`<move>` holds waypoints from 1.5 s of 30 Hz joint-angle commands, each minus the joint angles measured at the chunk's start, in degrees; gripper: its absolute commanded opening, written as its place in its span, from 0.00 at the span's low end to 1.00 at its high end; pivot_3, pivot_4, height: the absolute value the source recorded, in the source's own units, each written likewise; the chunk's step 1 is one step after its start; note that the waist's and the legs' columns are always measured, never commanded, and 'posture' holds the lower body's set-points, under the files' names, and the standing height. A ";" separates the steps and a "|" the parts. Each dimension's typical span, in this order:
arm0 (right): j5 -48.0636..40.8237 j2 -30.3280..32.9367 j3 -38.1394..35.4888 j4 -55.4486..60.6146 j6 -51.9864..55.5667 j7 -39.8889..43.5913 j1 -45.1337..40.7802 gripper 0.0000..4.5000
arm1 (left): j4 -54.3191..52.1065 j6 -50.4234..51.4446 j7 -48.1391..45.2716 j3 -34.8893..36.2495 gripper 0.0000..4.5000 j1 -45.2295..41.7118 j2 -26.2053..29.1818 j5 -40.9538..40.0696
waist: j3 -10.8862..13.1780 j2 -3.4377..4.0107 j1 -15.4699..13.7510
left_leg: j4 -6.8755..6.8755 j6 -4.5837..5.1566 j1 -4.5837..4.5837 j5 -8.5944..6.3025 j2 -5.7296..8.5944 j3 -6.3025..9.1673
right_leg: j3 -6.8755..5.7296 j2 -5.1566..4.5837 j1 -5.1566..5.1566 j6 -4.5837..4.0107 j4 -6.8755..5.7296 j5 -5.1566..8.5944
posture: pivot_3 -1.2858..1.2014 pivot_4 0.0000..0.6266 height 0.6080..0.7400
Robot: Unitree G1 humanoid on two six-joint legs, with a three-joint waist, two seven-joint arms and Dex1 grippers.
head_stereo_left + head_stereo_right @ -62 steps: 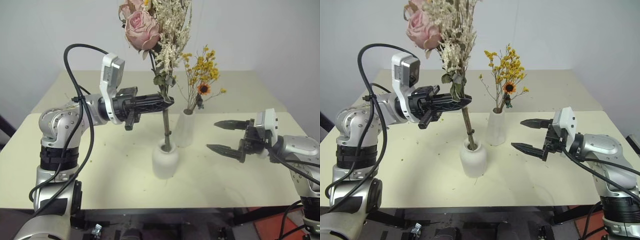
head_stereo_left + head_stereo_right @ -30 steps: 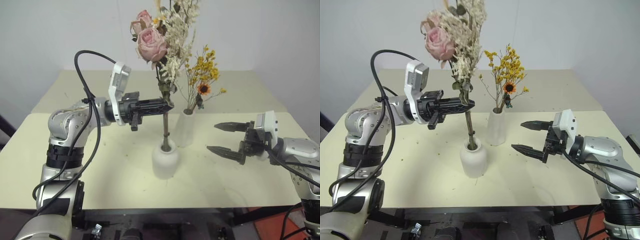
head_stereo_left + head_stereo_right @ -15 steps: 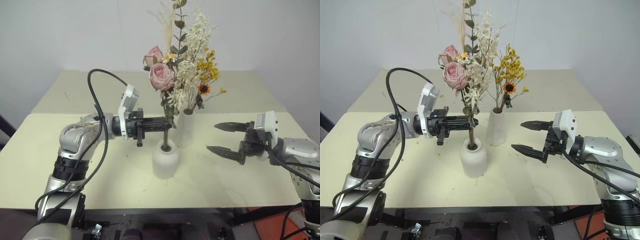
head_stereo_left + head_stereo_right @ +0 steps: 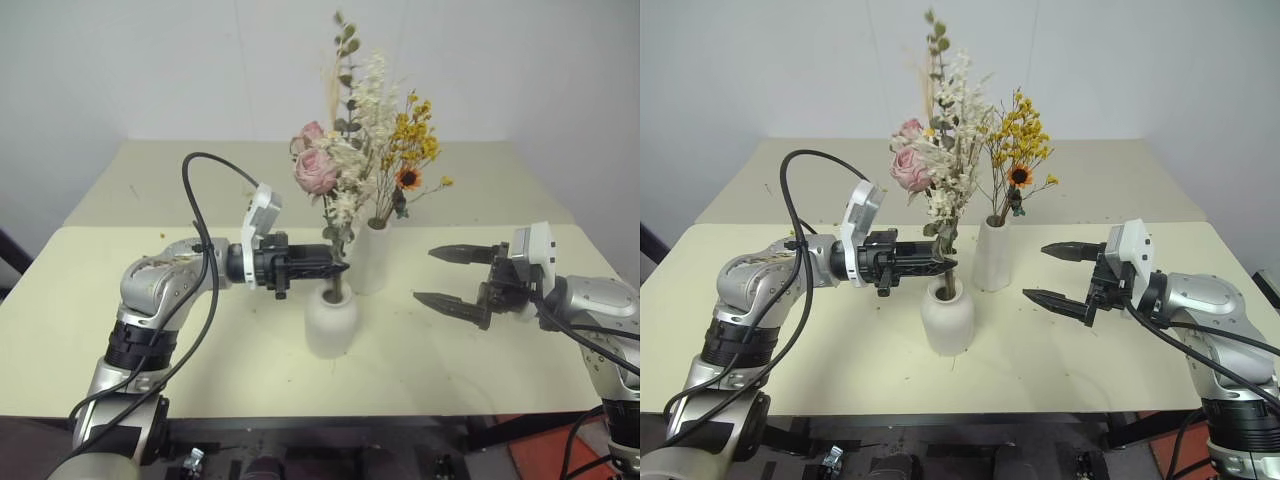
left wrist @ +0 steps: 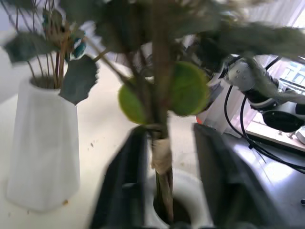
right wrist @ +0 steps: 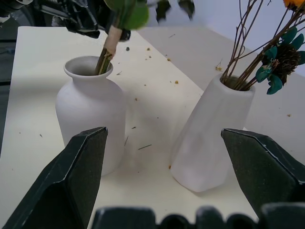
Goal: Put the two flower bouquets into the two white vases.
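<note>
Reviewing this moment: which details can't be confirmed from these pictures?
- How deep the rose bouquet stems reach: hidden inside the squat vase in every view.
- Whether the left gripper fingers touch the stem: left wrist view blurred; in the head views the fingers cover the stem.
- The yellow bouquet stem ends: hidden by the tall vase wall.
- The yellow blossoms: cut off by the right wrist view's top edge.
</note>
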State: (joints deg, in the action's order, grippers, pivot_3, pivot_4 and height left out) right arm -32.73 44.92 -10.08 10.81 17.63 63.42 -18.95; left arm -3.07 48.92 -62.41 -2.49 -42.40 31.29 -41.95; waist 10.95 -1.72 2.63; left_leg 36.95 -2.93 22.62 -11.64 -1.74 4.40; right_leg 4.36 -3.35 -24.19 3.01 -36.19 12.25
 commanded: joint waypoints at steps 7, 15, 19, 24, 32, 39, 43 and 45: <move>-0.48 0.13 -0.92 0.76 -0.93 0.57 -0.18 1.00 | -9.84 1.28 -0.31 5.27 1.00 8.91 8.02 -2.81 | 0.00 0.00 0.08 | 0.00 0.00 -0.02 0.00 -0.03 -0.01 | 0.01 0.01 0.00 0.00 0.00 0.00 | 0.52 0.24 1.00; -0.21 1.00 -0.54 -1.29 -0.88 2.86 -1.03 1.00 | -18.23 -1.99 1.69 12.62 1.00 23.36 13.22 -1.81 | 0.00 0.01 -0.04 | -0.01 0.01 -0.02 -0.01 -0.07 -0.03 | 0.00 0.01 0.00 -0.02 0.01 0.02 | 0.52 0.24 1.00; 0.07 1.69 -0.16 -2.60 -0.67 4.29 -1.62 1.00 | -21.03 -4.82 2.79 19.39 1.00 30.83 14.60 -2.05 | 0.01 0.01 -0.03 | -0.02 0.02 -0.05 -0.02 -0.11 -0.05 | 0.00 0.02 -0.02 -0.06 -0.01 0.03 | 0.52 0.24 1.00; 0.50 1.94 0.79 -4.80 -0.43 5.80 -3.54 1.00 | -24.04 -3.99 6.56 27.90 1.00 36.86 14.95 -3.96 | 0.01 0.01 -0.15 | -0.02 0.02 -0.11 -0.02 -0.10 -0.06 | 0.00 0.01 0.04 -0.06 -0.01 0.04 | 0.52 0.24 1.00; 0.93 2.36 1.96 -7.47 0.15 7.55 -5.50 1.00 | -30.54 -5.50 11.80 40.66 1.00 45.97 13.67 -7.31 | 0.01 0.01 -0.03 | -0.05 0.03 -0.12 -0.03 -0.13 -0.09 | 0.00 0.02 0.02 -0.08 0.00 0.05 | 0.52 0.24 1.00; 1.20 2.81 2.25 -8.66 0.74 8.16 -6.66 1.00 | -35.39 -8.79 15.48 44.61 1.00 49.33 12.61 -8.34 | 0.01 0.01 -0.13 | -0.05 0.03 -0.14 -0.03 -0.13 -0.10 | 0.00 0.02 0.03 -0.10 0.01 0.06 | 0.52 0.24 1.00; 0.96 3.16 2.09 -7.90 1.48 8.11 -6.53 1.00 | -36.33 -9.13 16.93 44.06 1.00 50.50 12.62 -9.40 | 0.01 0.01 -0.10 | -0.05 0.03 -0.15 -0.03 -0.13 -0.10 | 0.00 0.02 0.04 -0.10 -0.01 0.06 | 0.52 0.24 1.00; 0.83 3.28 1.98 -7.54 1.79 8.04 -6.44 1.00 | -36.21 -9.28 17.44 43.47 1.00 50.19 12.78 -9.56 | 0.01 0.01 -0.10 | -0.05 0.03 -0.17 -0.03 -0.13 -0.11 | 0.00 0.02 0.04 -0.11 -0.02 0.06 | 0.52 0.24 1.00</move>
